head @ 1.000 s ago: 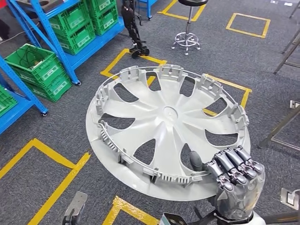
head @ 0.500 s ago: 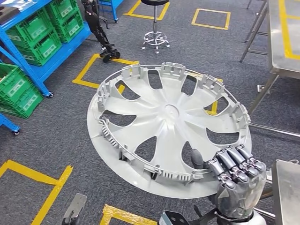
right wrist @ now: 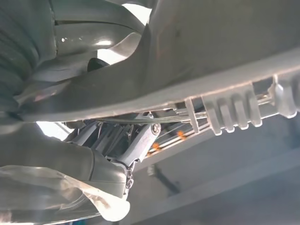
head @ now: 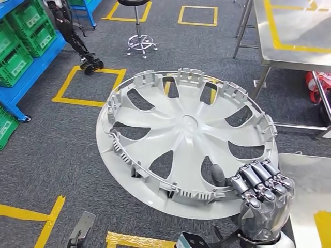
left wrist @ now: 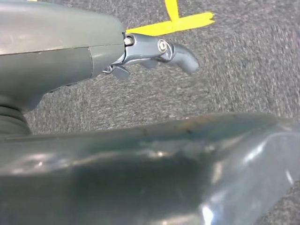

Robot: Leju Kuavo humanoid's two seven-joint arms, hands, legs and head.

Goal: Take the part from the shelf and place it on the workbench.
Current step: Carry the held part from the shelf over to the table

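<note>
Your right hand (head: 262, 199) is gripping the cover (head: 183, 139) by one rim edge; it could tilt loose or clip the bench (head: 290, 49). I cannot tell whether your left hand (left wrist: 155, 49) is open or closed.

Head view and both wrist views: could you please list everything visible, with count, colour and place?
wheel cover: one, silver-grey, held above the floor, centre
workbench: one, steel with yellow tape, far right
second steel surface: one, near right
stool: one, black seat, chrome base, far centre
crates: several, green, on blue shelf, far left
floor tape: yellow outlines on grey carpet
red item: one, under workbench
right hand: grips wheel cover's near rim
left hand: hangs over carpet, holds nothing
</note>
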